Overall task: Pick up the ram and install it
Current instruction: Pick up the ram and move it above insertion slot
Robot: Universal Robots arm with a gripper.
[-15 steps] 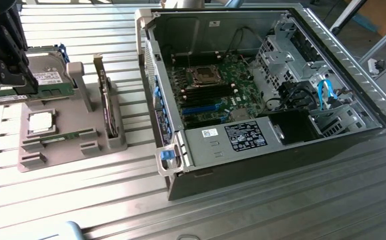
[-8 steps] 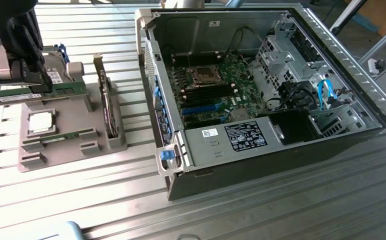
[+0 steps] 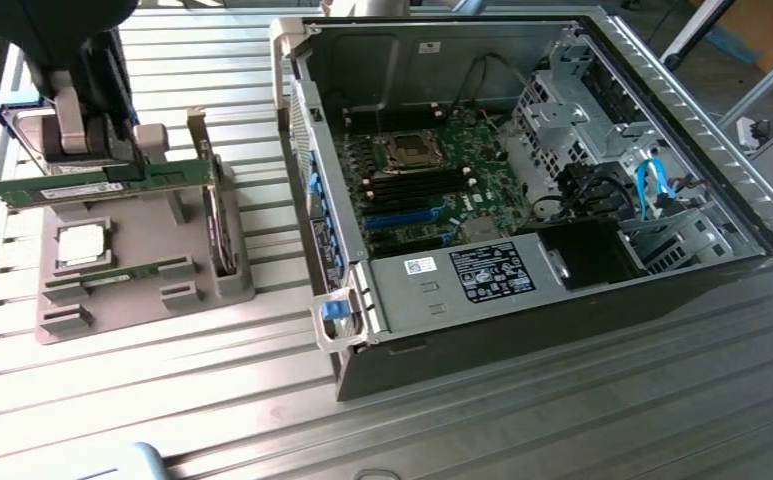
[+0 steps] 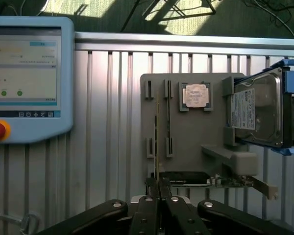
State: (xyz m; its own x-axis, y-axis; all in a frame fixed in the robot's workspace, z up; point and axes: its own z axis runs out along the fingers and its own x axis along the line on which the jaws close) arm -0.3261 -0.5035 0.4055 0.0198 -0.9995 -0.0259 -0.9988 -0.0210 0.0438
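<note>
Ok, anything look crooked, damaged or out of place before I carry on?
Nothing stands out. The pincer is shut squarely on the ram, which runs parallel to the second stick in the gray holder.

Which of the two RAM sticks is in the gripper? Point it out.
The ram raised above the grey holder, clamped in the gripper. The other stick sits in its holder slot beside the processor.

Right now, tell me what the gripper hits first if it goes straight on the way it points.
Probably the gray holder tray right below; the memory stick clamped in the gripper would touch first.
</note>
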